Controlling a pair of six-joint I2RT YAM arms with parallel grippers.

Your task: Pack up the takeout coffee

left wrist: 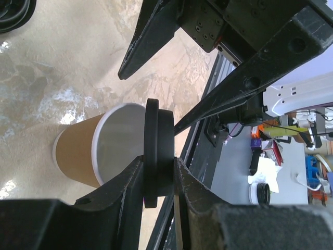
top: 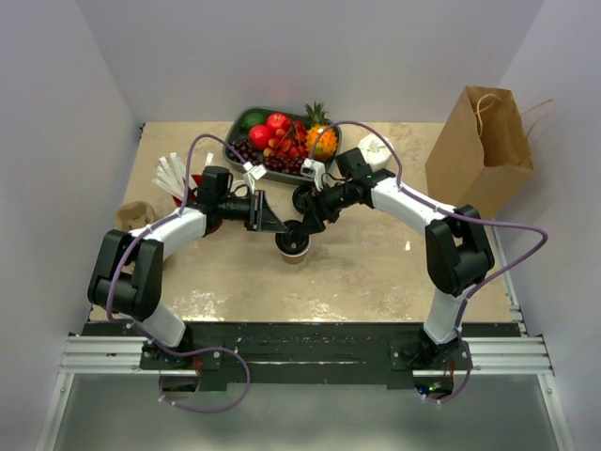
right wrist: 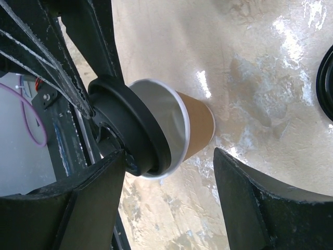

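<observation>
The takeout coffee cup (top: 294,252) stands mid-table, brown kraft outside (left wrist: 78,156) and white inside (right wrist: 166,112). Its black lid (left wrist: 158,151) is tilted on edge against the cup's open rim, not seated flat. My left gripper (left wrist: 158,165) is shut on that lid, one finger on each face. From the other side, my right gripper (right wrist: 169,179) stands open just above the cup (right wrist: 196,122) and lid (right wrist: 130,130). Its fingers straddle the space beside them and touch nothing. Both grippers meet over the cup in the top view.
A tall brown paper bag (top: 479,141) stands open at the back right. A fruit tray (top: 242,141) sits at the back centre. A red cup with white straws (top: 183,183) and a lidless brown cup (top: 134,216) are at the left. A dark round object (right wrist: 325,83) lies nearby.
</observation>
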